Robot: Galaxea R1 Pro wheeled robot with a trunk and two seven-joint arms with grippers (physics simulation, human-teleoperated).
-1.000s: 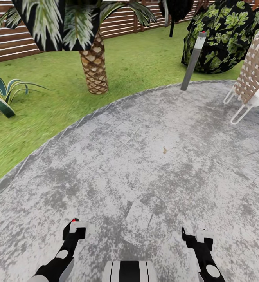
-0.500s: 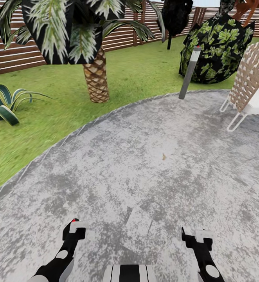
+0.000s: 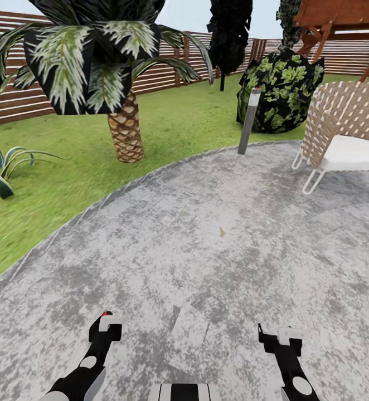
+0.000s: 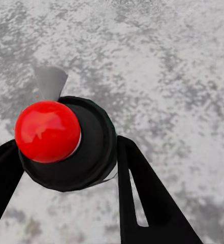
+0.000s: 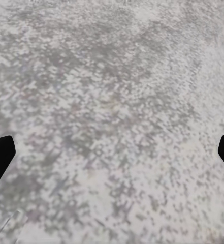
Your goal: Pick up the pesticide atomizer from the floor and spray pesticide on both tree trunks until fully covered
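The left gripper [image 4: 66,162] is clenched on the pesticide atomizer [image 4: 66,145]: in the left wrist view its two black fingers [image 4: 142,193] press against either side of the dark round bottle, whose glossy red top [image 4: 47,130] faces the camera, with a small grey nozzle [image 4: 50,81] sticking out beyond it. In the head view the same gripper [image 3: 107,324] hangs low over the floor [image 3: 207,234] near the paving's front edge, a speck of red showing at its tip. The right gripper [image 3: 279,337] hangs beside it at the same height, and in the right wrist view its fingertips [image 5: 0,152] sit wide apart at either side over bare grey concrete, so it is released and holds nothing. The paving's curved far edge meets the lawn [image 3: 67,178]. On the grass stand a short palm [image 3: 123,128], a striped agave-like plant [image 3: 0,167] and a dark leafy bush [image 3: 279,92]; a grey bollard light [image 3: 249,120] rises right at the paving's rim in front of the bush. A woven chair [image 3: 340,133] with a white cushion stands on the paving's far right side. A brown slatted fence [image 3: 17,100] closes the garden behind.
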